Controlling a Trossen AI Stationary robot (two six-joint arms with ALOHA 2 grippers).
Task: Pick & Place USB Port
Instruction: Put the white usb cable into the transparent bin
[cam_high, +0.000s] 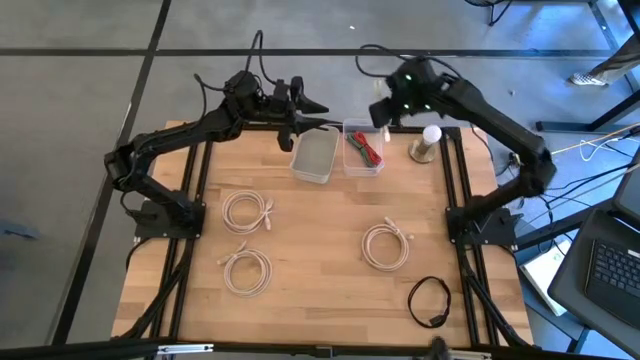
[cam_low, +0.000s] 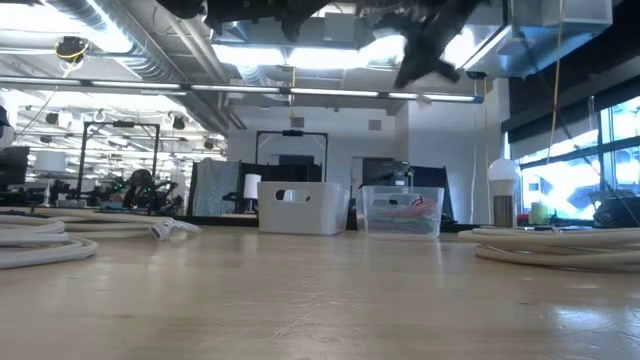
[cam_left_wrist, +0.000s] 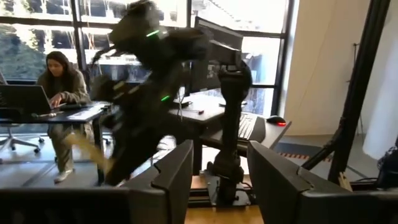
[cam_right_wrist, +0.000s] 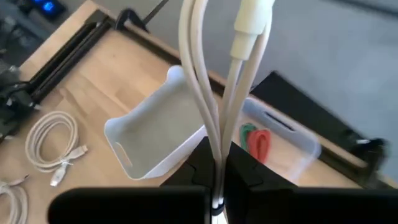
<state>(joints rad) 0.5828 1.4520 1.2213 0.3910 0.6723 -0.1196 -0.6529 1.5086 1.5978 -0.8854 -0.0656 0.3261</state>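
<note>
While the right gripper (cam_right_wrist: 217, 186) hangs above the far edge of the table, you can see its fingers pinched shut on a white USB cable (cam_right_wrist: 214, 81), whose doubled strands and pale plug rise past the wrist camera. Below that cable and to its left sits the white bin (cam_right_wrist: 155, 134), and nothing shows inside it. Just beside the white bin, on the side toward the right arm, stands the clear bin (cam_high: 364, 150), and it holds a red and green cable (cam_high: 368, 148). Past the clear bin, still along the far edge, stands a small white-topped bottle (cam_high: 431, 142).

Your left gripper (cam_high: 318, 106) is also raised, just behind the white bin's far rim, with its two fingers (cam_left_wrist: 171, 171) apart and nothing between them.

Nearer to you than the white bin, three more coiled white cables lie on the wooden table (cam_high: 320, 270): one (cam_high: 247, 212) on the left arm's side, another (cam_high: 246, 270) closer still, and a third (cam_high: 386, 245) on the right arm's side. A black cable loop (cam_high: 429, 300) lies at the near right corner, well apart from the white bin. Beyond the table a person (cam_left_wrist: 62, 87) sits at a desk with a laptop.
</note>
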